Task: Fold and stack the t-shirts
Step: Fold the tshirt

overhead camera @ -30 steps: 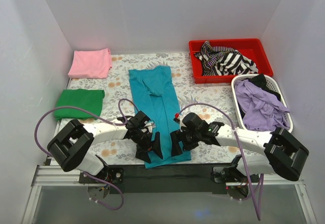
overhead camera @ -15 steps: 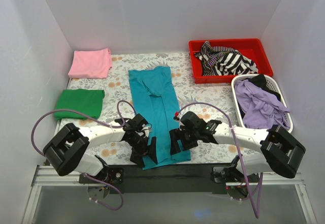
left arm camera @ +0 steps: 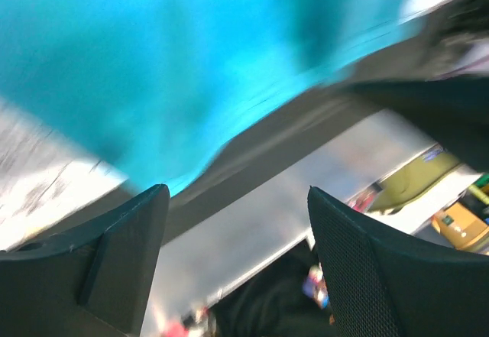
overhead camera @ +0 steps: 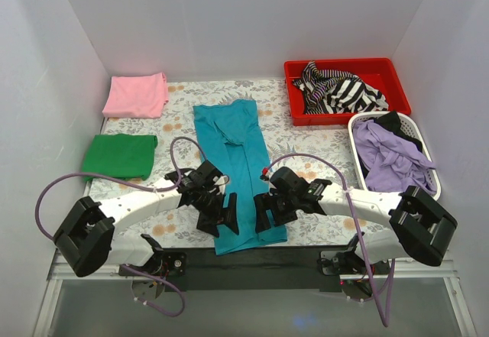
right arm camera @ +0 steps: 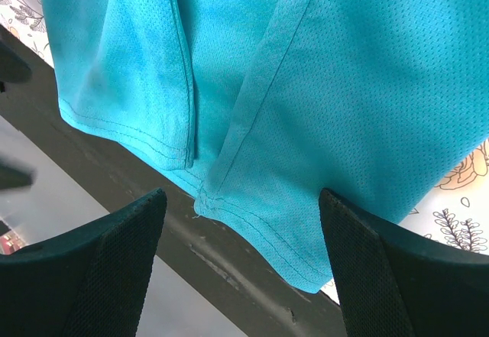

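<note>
Step in hand: the crosswise fold of the teal t-shirt (overhead camera: pixel 233 150), which lies flat on the table (overhead camera: pixel 179 115) as a long narrow strip running from the far middle to the near edge; its sides are already turned in lengthwise, and its near hem (right arm camera: pixel 252 226) overhangs the black edge strip (overhead camera: pixel 252 264). The left gripper (overhead camera: pixel 220 221) stands at the left corner of that hem and the right gripper (overhead camera: pixel 266 213) at the right corner; both are released, jaws spread wide, with nothing clamped. The right wrist view shows the stitched hem between the fingers but not pinched; the left wrist view is blurred, so contact on that side cannot be judged. The pink t-shirt (overhead camera: pixel 136 95) and the green t-shirt (overhead camera: pixel 120 153) lie folded at the left of the table, well apart from the work. The next move probably calls for both grippers to close on the hem corners together – each taking every layer of cloth – then to lift and carry the hem toward the collar end; an uneven pinch would likely skew the fold.
</note>
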